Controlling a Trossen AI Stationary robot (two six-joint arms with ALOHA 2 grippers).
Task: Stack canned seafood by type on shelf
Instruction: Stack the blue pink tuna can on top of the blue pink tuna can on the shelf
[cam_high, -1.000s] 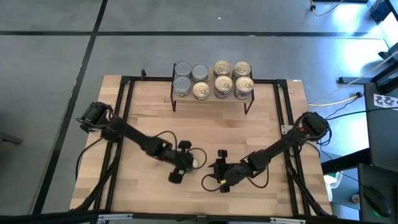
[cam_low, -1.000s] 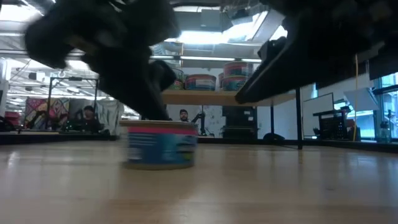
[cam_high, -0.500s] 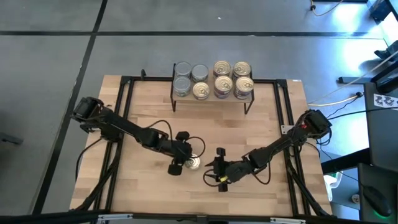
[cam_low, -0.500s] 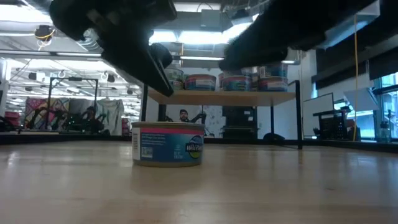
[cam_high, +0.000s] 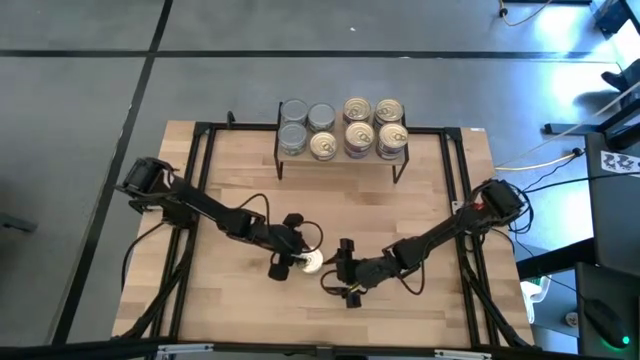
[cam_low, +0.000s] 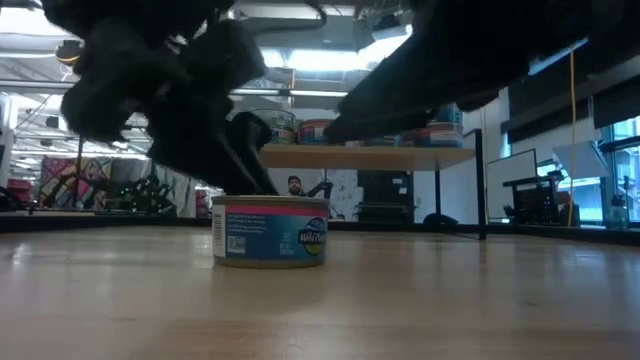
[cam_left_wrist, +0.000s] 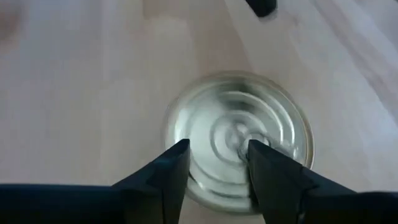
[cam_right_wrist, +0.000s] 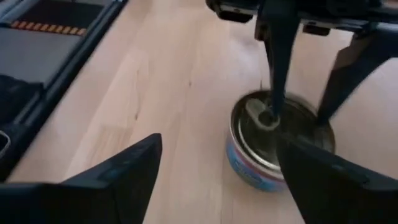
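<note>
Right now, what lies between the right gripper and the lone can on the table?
Bare wooden table, as the right wrist view shows. The left gripper sits over the can, opposite the right gripper.

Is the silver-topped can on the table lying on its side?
No, the low view shows the can upright, flat on the table, label facing out.

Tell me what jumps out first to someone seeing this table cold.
A lone silver-topped can stands on the bare wooden table near its front middle, with the left gripper poised right above it, fingers apart, and the right gripper open just beside it. At the back edge, the small shelf carries the other cans, silver tops mostly to the left and gold tops to the right.
</note>
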